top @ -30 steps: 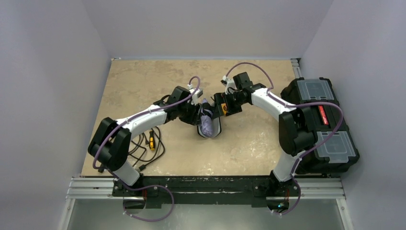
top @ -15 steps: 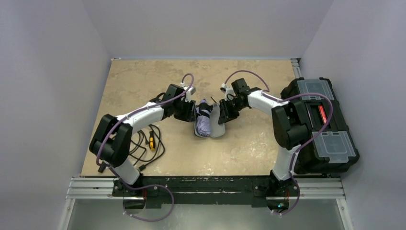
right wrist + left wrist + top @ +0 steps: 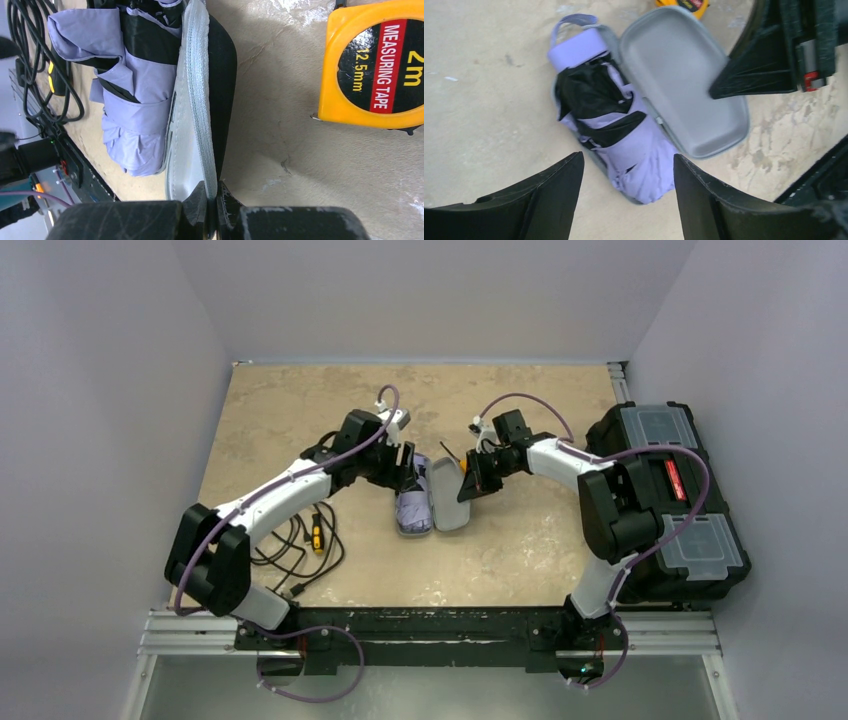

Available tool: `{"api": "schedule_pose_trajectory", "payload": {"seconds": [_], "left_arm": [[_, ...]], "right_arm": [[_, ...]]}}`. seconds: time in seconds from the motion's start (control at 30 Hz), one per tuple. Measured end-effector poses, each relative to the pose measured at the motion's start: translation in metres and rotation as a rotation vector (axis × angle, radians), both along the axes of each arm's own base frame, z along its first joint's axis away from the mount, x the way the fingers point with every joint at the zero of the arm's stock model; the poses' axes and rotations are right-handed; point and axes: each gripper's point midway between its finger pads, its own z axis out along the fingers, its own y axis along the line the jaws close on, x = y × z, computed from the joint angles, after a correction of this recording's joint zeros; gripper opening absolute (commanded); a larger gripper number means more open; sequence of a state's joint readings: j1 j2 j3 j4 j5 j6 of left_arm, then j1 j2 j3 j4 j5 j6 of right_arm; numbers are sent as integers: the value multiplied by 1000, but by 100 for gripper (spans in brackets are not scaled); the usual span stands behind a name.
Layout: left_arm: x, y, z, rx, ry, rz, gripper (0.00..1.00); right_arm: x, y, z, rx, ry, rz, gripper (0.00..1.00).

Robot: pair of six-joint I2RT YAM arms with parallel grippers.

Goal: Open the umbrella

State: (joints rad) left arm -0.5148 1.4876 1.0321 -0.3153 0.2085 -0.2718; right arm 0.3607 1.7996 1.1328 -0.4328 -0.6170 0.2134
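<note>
The umbrella [image 3: 413,502] lies folded, lavender with black folds, inside an open grey clamshell case at mid-table. In the left wrist view the umbrella [image 3: 624,140] fills the case's left half, its lavender handle [image 3: 576,47] at the far end, and the empty case lid [image 3: 679,85] lies flat to the right. My left gripper [image 3: 628,157] hovers open over the umbrella's canopy end, touching nothing. My right gripper [image 3: 215,192] is shut on the thin rim of the case lid [image 3: 197,100], with the umbrella [image 3: 135,100] just left of it.
A yellow measuring tape [image 3: 375,65] lies on the table right of the lid. A coiled black cable [image 3: 300,540] with a yellow-marked tool [image 3: 317,537] sits at the left. A black toolbox [image 3: 665,500] stands along the right edge.
The right gripper has closed onto the lid's rim. The left jaws have widened. The case with the umbrella has shifted nearer and left, and now lies opened flat.
</note>
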Motion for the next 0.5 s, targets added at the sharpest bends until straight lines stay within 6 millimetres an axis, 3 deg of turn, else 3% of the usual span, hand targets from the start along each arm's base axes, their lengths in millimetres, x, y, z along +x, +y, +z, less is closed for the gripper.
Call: {"api": "schedule_pose_trajectory", "payload": {"seconds": [0.07, 0.17, 0.33, 0.5], "left_arm": [[-2, -13, 4, -6, 18, -2, 66], [-4, -25, -10, 27, 74, 24, 66], [-17, -27, -49, 142, 174, 69, 63], [-13, -25, -65, 233, 196, 123, 55]], "right_arm": [[0, 1, -1, 6, 7, -10, 0], [0, 2, -3, 12, 9, -23, 0], [0, 2, -5, 19, 14, -39, 0], [1, 3, -6, 25, 15, -51, 0]]}}
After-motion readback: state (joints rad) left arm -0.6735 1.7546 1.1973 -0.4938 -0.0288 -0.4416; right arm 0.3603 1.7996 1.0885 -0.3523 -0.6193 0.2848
